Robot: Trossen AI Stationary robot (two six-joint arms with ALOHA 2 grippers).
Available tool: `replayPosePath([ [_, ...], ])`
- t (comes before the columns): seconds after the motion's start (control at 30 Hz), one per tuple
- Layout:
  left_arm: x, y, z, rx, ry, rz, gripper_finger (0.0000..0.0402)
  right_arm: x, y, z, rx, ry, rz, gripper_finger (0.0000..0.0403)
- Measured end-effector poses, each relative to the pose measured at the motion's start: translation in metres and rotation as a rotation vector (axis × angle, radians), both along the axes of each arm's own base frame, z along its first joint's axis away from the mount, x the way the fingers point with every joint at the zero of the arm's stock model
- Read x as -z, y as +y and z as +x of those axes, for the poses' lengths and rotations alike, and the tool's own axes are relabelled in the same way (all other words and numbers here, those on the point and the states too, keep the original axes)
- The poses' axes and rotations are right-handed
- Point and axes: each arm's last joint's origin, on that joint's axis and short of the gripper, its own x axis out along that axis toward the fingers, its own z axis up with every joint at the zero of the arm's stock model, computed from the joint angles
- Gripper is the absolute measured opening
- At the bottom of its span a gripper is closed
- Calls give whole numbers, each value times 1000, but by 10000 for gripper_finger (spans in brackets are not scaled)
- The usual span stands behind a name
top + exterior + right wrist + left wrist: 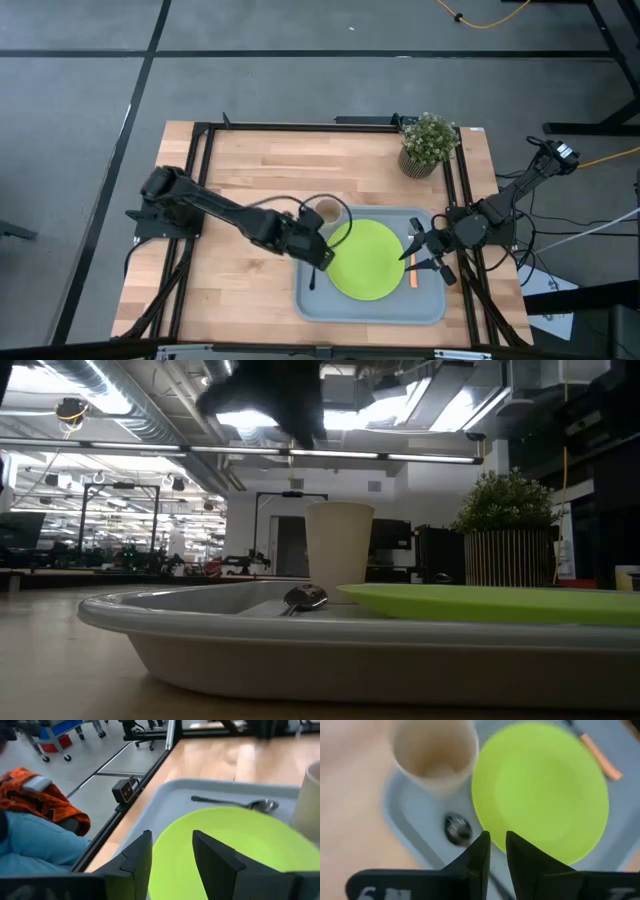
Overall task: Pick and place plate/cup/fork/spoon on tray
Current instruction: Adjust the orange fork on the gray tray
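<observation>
Lime-green is what stands out in the high view: the plate (369, 259) lies flat in the middle of the tray (432, 309), which sits on the near right part of the wooden bench (250, 170). The cup (327, 212) stands in the tray's far left corner, the fork (413, 279) lies along the plate's right edge, and the spoon (313, 277) lies in the tray on the plate's left. My left claw (322, 254) hangs over that spoon; my right claw (418, 252) waits at the tray's right rim, near the fork.

From bench height, the spoon's bowl (304, 598) rests on the tray floor in front of the cup (339, 550) and left of the plate (500, 602), with the potted plant (509, 528) behind.

My left wrist view shows my left claw (498, 851) with a narrow gap between the fingers and nothing in it; the spoon (458, 828) lies free just beyond. I judge the spoon placed, so the clean finish is to rise straight up without nudging it or the cup (434, 752).

My right wrist view shows my right claw (172, 856) partly open and empty above the plate (235, 850).

I can read no brand or label; white marks on my left claw's body are cut off.
</observation>
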Motion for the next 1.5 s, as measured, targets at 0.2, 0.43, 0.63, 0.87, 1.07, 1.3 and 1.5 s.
replayPosePath([
  [0.2,-48,15,-29,228,-5,300,54,1,0,0,46,63,108,146],
  [0.43,-78,56,-77,236,206,457,54,-9,3,4,63,8,246,146],
  [0.63,-68,69,-105,159,349,498,54,-21,5,7,11,-168,182,146],
  [0.87,-11,81,-155,-7,335,434,54,-19,6,7,5,-170,147,146],
  [1.07,39,74,-194,-92,-28,334,54,-18,6,7,6,-160,145,146],
  [1.3,78,79,-231,-56,-306,351,54,-18,6,8,5,-159,139,146],
  [1.5,88,82,-242,166,-468,458,54,-18,6,8,6,-158,142,146],
])
